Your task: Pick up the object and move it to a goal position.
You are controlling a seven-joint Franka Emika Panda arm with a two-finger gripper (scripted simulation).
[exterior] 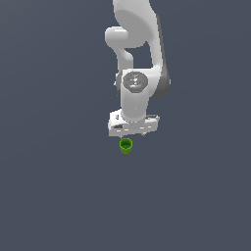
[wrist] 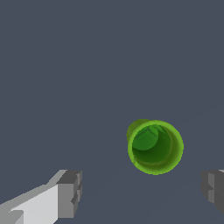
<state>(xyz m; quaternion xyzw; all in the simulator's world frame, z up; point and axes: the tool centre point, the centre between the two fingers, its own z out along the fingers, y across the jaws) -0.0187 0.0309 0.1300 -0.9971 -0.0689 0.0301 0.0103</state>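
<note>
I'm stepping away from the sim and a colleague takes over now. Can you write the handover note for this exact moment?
Pincer: open, holding nothing; both fingers show in the wrist view with a wide gap.
Green cup: upright, hollow top up, on the plain grey floor, just past the fingertips and not yet between them. In the exterior view it sits right under the hand.
Done: approach over the cup.
Left: centre, lower, close, lift, carry to the goal. No goal marker is visible.

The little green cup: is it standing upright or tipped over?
Upright. The green cup shows its round open mouth and hollow inside to the wrist view, and in the exterior view its rim faces upward.
</note>
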